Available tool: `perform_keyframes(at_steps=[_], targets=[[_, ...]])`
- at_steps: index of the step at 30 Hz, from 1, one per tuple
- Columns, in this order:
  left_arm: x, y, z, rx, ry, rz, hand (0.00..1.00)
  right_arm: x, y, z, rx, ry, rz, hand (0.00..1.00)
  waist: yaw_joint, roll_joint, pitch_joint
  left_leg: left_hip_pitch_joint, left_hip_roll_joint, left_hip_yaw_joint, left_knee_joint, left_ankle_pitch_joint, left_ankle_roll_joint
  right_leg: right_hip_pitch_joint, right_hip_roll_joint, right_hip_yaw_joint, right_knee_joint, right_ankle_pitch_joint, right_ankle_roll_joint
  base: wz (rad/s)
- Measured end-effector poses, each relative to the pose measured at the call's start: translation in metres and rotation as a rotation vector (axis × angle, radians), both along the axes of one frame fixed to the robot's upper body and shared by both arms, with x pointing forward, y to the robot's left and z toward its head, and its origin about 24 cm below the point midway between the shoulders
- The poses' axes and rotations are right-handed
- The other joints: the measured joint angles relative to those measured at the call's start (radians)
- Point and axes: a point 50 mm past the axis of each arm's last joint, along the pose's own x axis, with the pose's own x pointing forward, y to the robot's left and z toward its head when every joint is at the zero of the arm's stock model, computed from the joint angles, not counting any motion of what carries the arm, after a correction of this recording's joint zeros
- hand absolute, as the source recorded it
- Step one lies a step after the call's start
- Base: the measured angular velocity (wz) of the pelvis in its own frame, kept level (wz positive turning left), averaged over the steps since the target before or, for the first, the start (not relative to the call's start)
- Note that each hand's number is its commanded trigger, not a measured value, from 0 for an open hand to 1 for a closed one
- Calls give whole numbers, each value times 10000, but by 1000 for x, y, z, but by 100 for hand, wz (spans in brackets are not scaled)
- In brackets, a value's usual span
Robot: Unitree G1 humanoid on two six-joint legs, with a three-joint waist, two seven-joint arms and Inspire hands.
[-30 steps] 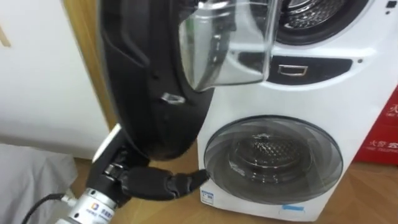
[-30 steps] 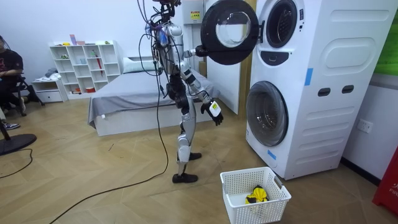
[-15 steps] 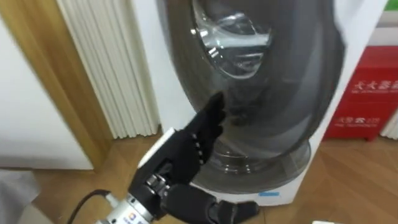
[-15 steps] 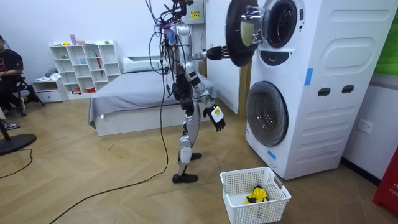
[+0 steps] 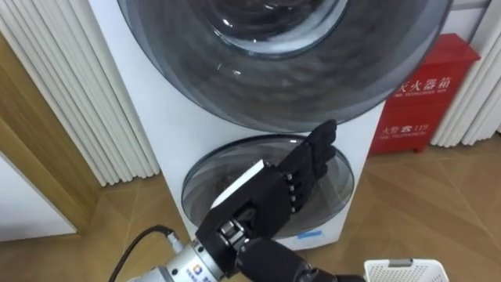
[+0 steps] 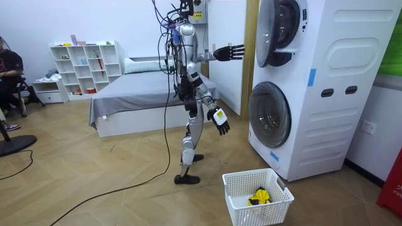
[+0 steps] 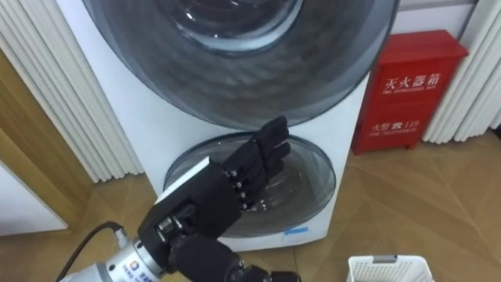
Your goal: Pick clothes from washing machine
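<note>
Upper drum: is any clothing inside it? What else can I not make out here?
Upper drum: hidden behind its dark door, eye views; room view sees the door edge-on.
Basket: cut by the bottom edge, eye views.
Yellow item in basket: too small, room view.

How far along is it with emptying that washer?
Looks nearly finished. Done: a yellow garment lies in the white basket on the floor, and the upper door stands almost shut. In hand: nothing; the left hand is open, stretched toward that door, the right hand hangs by its side. Left: probably pressing the door closed.
</note>
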Motion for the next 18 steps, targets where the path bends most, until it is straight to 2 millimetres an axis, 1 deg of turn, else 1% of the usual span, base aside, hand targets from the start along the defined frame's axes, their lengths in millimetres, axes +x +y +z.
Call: perform_keyframes(at_steps=[3,8,9,16,18], targets=[[1,1,-3,63,142,58,0,0,1,0,60,-35,-29,0,17,-26,3,137,52,58,-7,-80,-7,73,34,0,4,9,-16,-12],[1,1,-4,79,182,55,0,-1,2,-1,101,-1,76,0,23,-20,0,176,77,148,18,-79,-4,67,35,53,-35,5,-35,-6],[1,1,-4,79,181,60,0,-2,3,-1,108,29,134,0,25,-63,11,194,74,158,16,-79,-4,68,29,60,-30,-18,-35,0],[2,3,-5,100,187,153,0,-1,4,-1,206,74,204,0,55,-88,-44,188,70,177,3,-80,-9,76,29,54,-11,-47,-60,0],[2,3,-5,105,185,154,0,-1,4,-1,230,77,195,0,56,-128,-64,189,67,173,5,-80,-11,83,26,32,-9,-46,-64,0]])
